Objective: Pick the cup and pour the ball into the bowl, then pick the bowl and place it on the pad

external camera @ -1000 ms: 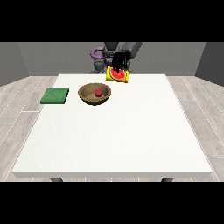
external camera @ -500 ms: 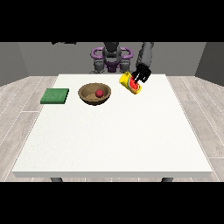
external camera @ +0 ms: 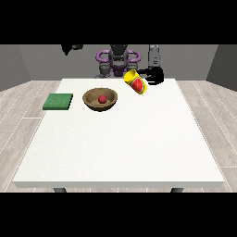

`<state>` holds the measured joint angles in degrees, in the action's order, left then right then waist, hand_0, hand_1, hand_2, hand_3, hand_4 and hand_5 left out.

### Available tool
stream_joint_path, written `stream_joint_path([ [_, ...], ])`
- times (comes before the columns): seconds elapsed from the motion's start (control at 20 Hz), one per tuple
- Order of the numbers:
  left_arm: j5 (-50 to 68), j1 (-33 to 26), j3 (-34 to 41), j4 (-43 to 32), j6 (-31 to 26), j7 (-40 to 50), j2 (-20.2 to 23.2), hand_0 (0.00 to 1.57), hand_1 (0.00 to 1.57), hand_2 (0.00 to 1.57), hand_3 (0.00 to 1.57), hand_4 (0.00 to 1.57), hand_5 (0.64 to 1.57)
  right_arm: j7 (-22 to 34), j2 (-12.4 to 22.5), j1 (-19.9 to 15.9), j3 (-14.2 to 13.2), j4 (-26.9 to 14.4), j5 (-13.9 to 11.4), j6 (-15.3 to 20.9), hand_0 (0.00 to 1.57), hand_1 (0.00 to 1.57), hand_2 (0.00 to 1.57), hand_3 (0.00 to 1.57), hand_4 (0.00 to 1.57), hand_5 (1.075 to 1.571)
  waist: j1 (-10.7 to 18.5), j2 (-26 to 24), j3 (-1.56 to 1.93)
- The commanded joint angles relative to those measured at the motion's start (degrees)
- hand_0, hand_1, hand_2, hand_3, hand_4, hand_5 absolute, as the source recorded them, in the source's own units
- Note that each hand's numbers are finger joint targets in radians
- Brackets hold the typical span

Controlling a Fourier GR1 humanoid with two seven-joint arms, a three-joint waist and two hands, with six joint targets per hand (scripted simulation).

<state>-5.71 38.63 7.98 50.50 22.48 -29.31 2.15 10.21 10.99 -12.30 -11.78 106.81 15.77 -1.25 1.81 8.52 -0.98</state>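
A wooden bowl (external camera: 100, 99) stands on the white table (external camera: 120, 143) at the far left-centre, with the red ball (external camera: 102, 98) inside it. To its left lies the green pad (external camera: 58, 101). The yellow cup (external camera: 135, 82), with a red mark on it, is tilted near the table's far edge. The hand at the view's right (external camera: 155, 76) is just right of the cup, at its end, and its fingers are not wrapped around it. The hand at the view's left (external camera: 68, 47) is raised high above the far left corner, away from everything.
The robot's torso (external camera: 118, 58) stands behind the table's far edge. Grey wood flooring surrounds the table on both sides.
The cup has left the hand at the view's right and tipped up and to the left. That hand has pulled back to the right. Bowl and pad stay put; the ball has rolled a little left in the bowl.
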Motion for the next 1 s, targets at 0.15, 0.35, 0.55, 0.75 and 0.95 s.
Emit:
stream_joint_path([
  [0.15,17.5,-0.9,9.3,-0.2,-25.7,-7.9,7.0,0.00,0.00,0.00,0.00,0.00,1.559,3.5,-3.4,-0.3,5.3,6.9,-7.0,6.9,0.00,0.00,0.00,0.00,0.50,1.566,3.5,5.0,0.71],
  [0.35,20.3,3.2,12.9,-4.3,-33.4,-6.7,16.2,0.00,0.00,0.00,0.00,0.00,1.547,1.1,-4.8,-3.8,7.2,6.5,-9.5,8.4,0.00,0.00,0.00,0.00,0.49,1.568,1.6,11.1,0.89],
  [0.55,20.6,8.1,13.4,-2.6,-34.6,-0.7,22.6,0.00,0.00,0.00,0.00,0.00,1.531,-5.8,-6.7,-2.6,7.1,-3.2,-9.7,6.8,0.00,0.00,0.00,0.00,0.48,1.569,2.4,12.4,1.00],
  [0.75,18.9,9.0,11.3,0.5,-32.6,5.7,24.6,0.00,0.00,0.00,0.00,0.00,1.521,-9.6,-6.3,-4.1,2.1,-14.9,-4.6,4.3,0.00,0.00,0.00,0.00,0.41,1.568,3.0,9.0,1.09],
  [0.95,21.3,15.1,13.4,0.7,-36.1,11.6,31.7,0.00,0.00,0.00,0.00,0.00,1.523,-16.8,-6.5,-6.0,0.3,-22.5,-2.7,1.3,0.00,0.00,0.00,0.00,0.42,1.570,1.9,12.5,1.09],
])
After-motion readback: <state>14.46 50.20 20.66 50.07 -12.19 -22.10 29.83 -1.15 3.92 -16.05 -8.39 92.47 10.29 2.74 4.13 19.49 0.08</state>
